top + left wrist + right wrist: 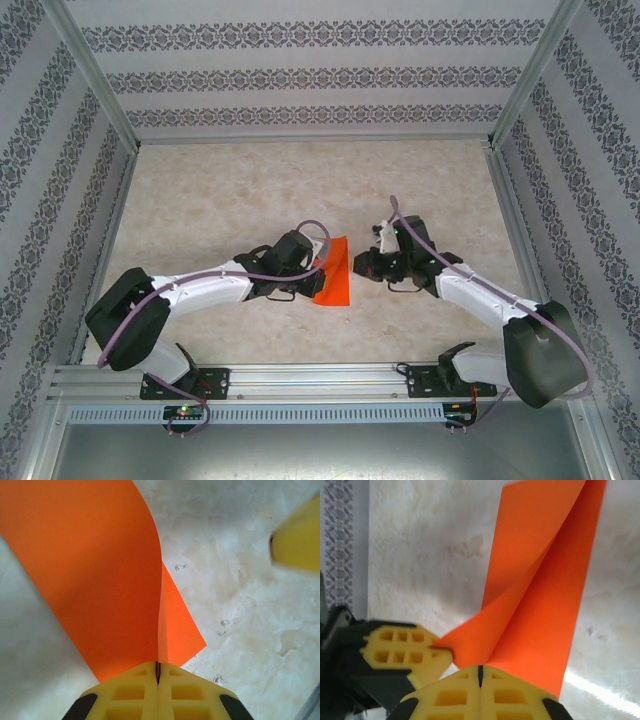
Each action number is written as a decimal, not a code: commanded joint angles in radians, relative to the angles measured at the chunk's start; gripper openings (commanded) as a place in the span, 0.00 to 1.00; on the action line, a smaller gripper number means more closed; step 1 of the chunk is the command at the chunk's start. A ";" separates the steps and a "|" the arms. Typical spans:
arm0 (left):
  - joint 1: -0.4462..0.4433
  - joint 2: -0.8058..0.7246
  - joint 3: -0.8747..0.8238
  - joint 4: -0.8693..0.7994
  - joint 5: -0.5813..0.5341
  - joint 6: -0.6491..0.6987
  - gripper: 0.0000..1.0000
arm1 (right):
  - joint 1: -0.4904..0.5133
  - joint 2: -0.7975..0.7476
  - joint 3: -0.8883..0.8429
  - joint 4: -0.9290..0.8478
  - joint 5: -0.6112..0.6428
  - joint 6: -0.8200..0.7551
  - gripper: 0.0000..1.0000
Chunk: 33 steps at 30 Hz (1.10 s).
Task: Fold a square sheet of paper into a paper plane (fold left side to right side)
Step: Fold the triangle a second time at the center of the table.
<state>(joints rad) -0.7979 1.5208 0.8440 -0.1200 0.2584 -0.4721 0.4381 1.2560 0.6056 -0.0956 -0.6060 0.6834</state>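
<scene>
The square sheet of paper [335,280] is bright orange and lies partly folded on the table between the two arms. My left gripper [317,268] is shut on the corner of its raised left flap. In the left wrist view the paper [100,570] rises from the closed left gripper [158,669] and curves over the lower layer. In the right wrist view the lifted flap and flat layer of the paper [545,605] meet in a slanting crease. My right gripper [480,672] is shut just at the sheet's right edge [360,265], with nothing seen between its fingers. The left gripper's fingers [405,652] pinch the flap's corner beside it.
The pale marbled table [220,200] is walled by patterned panels [300,70] at the back and both sides. An aluminium rail [320,385] carrying both arm bases runs along the near edge. Small scuff marks [222,622] dot the surface near the paper.
</scene>
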 commanded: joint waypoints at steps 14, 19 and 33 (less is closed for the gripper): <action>0.071 0.028 0.040 -0.133 0.037 0.104 0.00 | 0.177 0.169 -0.042 0.012 0.148 0.025 0.00; 0.075 0.048 0.052 -0.138 0.032 0.117 0.00 | 0.184 0.211 -0.026 -0.003 0.164 0.019 0.00; 0.089 0.124 0.102 -0.139 0.004 0.141 0.00 | 0.195 0.235 -0.015 -0.093 0.218 -0.014 0.00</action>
<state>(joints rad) -0.7242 1.6260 0.9154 -0.2291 0.2794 -0.3649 0.6201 1.4895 0.5816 -0.1223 -0.4419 0.6991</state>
